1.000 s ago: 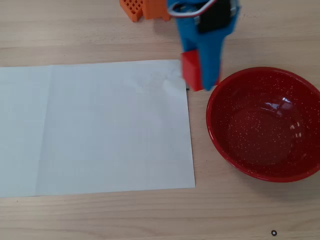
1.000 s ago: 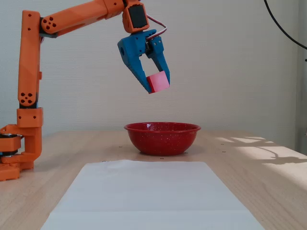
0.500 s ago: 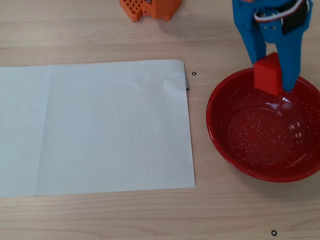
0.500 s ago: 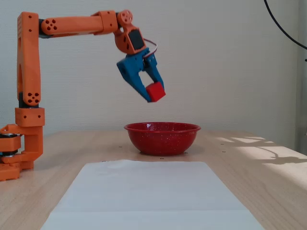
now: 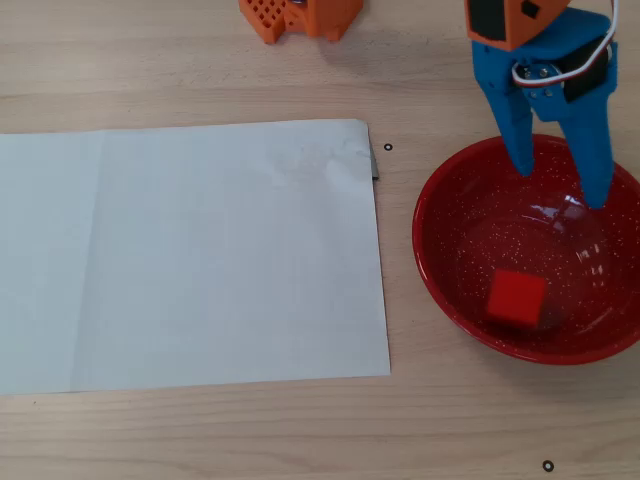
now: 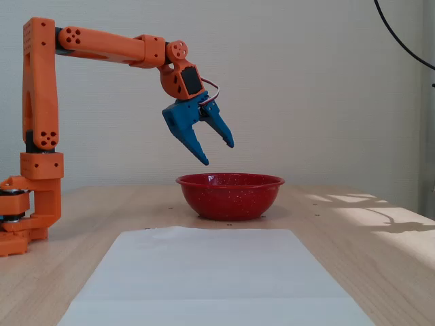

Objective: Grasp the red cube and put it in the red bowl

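Observation:
The red cube (image 5: 516, 298) lies inside the red bowl (image 5: 440, 265), on its speckled floor toward the near side in the overhead view. In the fixed view the bowl (image 6: 230, 197) stands on the wooden table and its wall hides the cube. My gripper (image 5: 560, 185) has blue fingers, is open and empty, and hangs above the bowl's far part. In the fixed view the gripper (image 6: 217, 153) is well above the bowl's rim, over its left side.
A large white paper sheet (image 5: 190, 255) lies flat on the table left of the bowl in the overhead view. The arm's orange base (image 6: 30, 204) stands at the far left in the fixed view, and its top shows in the overhead view (image 5: 300, 18).

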`<control>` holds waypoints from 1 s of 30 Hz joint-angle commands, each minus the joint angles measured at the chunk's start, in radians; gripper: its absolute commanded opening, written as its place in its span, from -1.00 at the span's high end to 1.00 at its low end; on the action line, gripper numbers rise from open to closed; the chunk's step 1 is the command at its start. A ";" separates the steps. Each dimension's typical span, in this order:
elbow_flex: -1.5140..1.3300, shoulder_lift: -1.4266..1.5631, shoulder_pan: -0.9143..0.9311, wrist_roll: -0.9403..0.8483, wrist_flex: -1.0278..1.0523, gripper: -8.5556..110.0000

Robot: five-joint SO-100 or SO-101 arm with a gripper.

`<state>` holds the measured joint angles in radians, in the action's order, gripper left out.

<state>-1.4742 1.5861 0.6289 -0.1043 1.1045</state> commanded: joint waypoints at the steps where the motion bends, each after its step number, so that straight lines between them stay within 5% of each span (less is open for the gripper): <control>1: 0.140 0.158 -0.018 -0.018 0.051 0.53; 10: 0.250 0.247 -0.150 -0.031 0.250 0.83; 21: 0.224 0.436 -0.373 -0.031 0.367 0.85; 30: -0.164 0.759 -0.522 0.014 0.184 0.85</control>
<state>-1.6398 2.2411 0.1381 -0.1197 1.3576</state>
